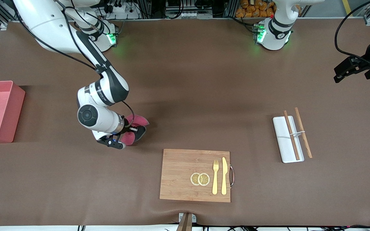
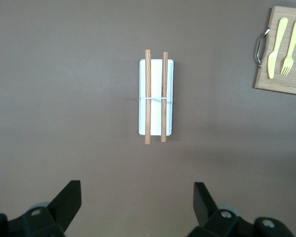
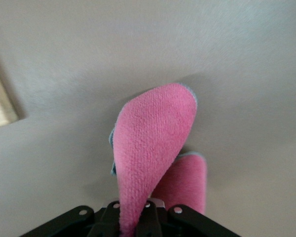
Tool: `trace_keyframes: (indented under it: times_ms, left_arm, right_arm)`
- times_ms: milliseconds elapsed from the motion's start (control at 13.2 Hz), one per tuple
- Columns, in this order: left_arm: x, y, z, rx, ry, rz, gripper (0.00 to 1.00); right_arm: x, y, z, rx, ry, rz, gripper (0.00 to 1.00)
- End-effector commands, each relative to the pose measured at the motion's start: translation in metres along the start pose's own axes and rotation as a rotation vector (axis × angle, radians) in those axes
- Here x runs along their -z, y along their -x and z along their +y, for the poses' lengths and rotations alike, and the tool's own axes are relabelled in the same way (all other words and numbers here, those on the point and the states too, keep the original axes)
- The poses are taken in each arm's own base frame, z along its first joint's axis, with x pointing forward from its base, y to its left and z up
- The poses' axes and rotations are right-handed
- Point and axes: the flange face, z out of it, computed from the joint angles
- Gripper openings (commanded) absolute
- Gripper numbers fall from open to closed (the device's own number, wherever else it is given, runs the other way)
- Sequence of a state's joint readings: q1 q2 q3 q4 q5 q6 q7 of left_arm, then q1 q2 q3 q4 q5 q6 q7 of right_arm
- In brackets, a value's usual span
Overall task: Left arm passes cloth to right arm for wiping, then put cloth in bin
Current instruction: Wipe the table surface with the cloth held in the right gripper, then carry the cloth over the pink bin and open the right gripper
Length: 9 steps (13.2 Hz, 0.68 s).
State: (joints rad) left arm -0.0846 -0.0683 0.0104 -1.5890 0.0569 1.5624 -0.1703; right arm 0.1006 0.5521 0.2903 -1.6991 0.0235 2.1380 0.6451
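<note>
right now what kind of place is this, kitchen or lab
Likely a robot lab staged as a dining table: two arm bases bolted along the brown table, cables and equipment racks, with a cutting board carrying cutlery.

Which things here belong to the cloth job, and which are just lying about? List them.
In the job:
- cloth, clamped in the shut right gripper
- bin, at the right arm's end
- left gripper, open, waiting above the table's edge

Lying about:
- cutting board with fork, knife, lemon slices
- white tray with chopsticks
</note>
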Motion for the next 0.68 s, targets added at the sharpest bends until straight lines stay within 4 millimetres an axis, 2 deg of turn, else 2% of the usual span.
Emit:
trace_keyframes:
  times_ms: [0, 228, 380, 532, 608]
  left_arm:
    - [0.000, 0.009, -0.001, -0.005, -0.019, 0.016, 1.00]
    - [-0.003, 0.007, -0.001, 0.002, -0.019, 0.014, 1.00]
    - [-0.008, -0.001, 0.000, 0.009, -0.004, 0.030, 1.00]
    - [-0.010, -0.002, 0.007, -0.002, -0.003, 0.029, 1.00]
    - [-0.010, -0.002, 0.008, -0.005, -0.003, 0.031, 1.00]
  right_arm:
    - [0.050, -0.019, 0.023, -0.001, -0.009, 0.004, 0.00]
    - [0.066, -0.061, 0.100, 0.181, -0.008, 0.018, 0.00]
    - [0.081, -0.088, 0.164, 0.286, 0.014, 0.042, 0.00]
    - [0.103, -0.102, 0.231, 0.361, 0.017, 0.036, 0.00]
    - [0.121, -0.102, 0.260, 0.386, 0.024, 0.032, 0.00]
